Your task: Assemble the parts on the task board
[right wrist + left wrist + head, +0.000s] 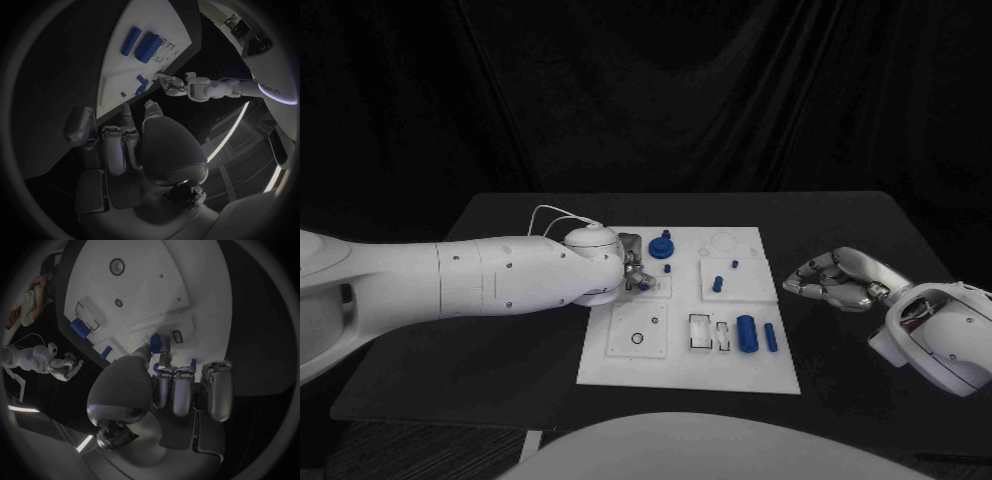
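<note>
Evidently the left hand [635, 268] pinches a blue part [155, 343] over the task board [625, 365]; it should lower squarely. Beside the board, the right hand [831, 280] hovers curled, empty.

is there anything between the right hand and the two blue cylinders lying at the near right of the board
Nothing visible. The right hand hovers over the black table off the task board's right edge, fingers curled, and only bare table and white plate lie between it and the blue cylinders.

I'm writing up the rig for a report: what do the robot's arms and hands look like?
Both arms are smooth white shells with small dark fastener dots. A thin white cable loops at the left wrist. The left hand and right hand are silver metal with segmented fingers.
</note>
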